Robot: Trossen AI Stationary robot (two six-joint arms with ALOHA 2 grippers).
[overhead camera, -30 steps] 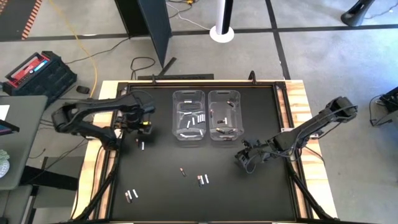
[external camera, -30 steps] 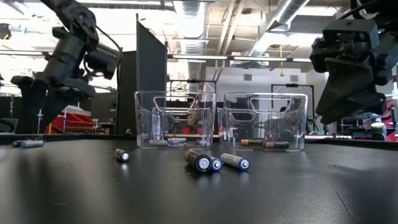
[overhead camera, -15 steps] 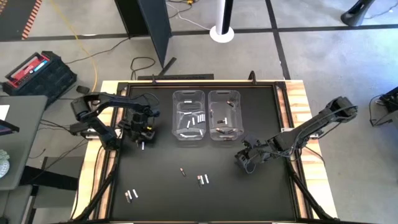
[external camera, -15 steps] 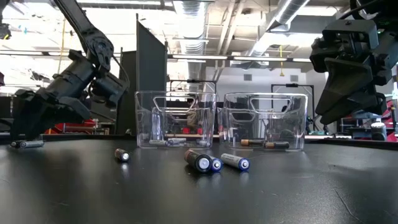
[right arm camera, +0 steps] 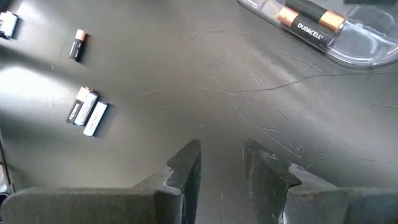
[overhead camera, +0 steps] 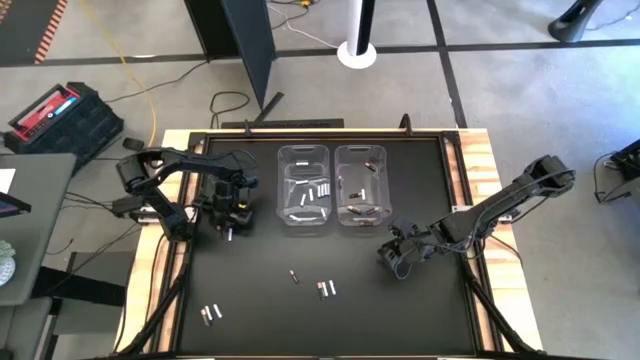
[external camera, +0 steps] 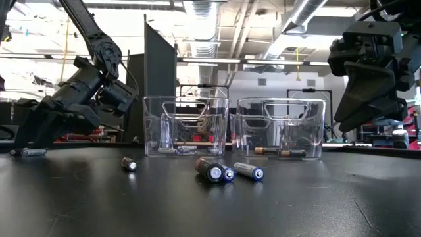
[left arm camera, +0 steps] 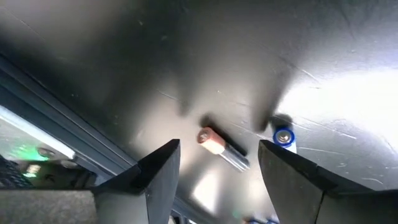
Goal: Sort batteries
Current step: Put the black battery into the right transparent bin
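Batteries lie scattered on the black bench (overhead camera: 400, 320) and in two clear bins. High view: the left bin (overhead camera: 303, 186) at upper centre holds pale cells; the right bin (overhead camera: 361, 185), just beside it, holds darker ones. Loose batteries sit at lower centre: a single cell (overhead camera: 294, 276), three side by side, and a pair (overhead camera: 210, 314) at lower left. The left gripper (overhead camera: 229, 226) is low over the bench at centre left, beside the left bin. The right gripper (overhead camera: 395, 258) is at centre right, below the right bin.

Low view: three loose batteries (external camera: 227, 172) lie in the foreground centre, one more (external camera: 129, 164) to their left, with both bins behind. The right gripper hangs at upper right, clear of the surface.

Left wrist view: the left gripper's fingers (left arm camera: 158, 168) stand spread apart, released, straddling a copper-tipped battery (left arm camera: 221, 148) lying on the bench; a second, blue-ended cell (left arm camera: 283, 137) lies near.

Right wrist view: the right gripper's fingers (right arm camera: 186, 163) stand slightly parted with nothing between them. A copper-and-black battery (right arm camera: 310, 22) rests in the bin at upper right.
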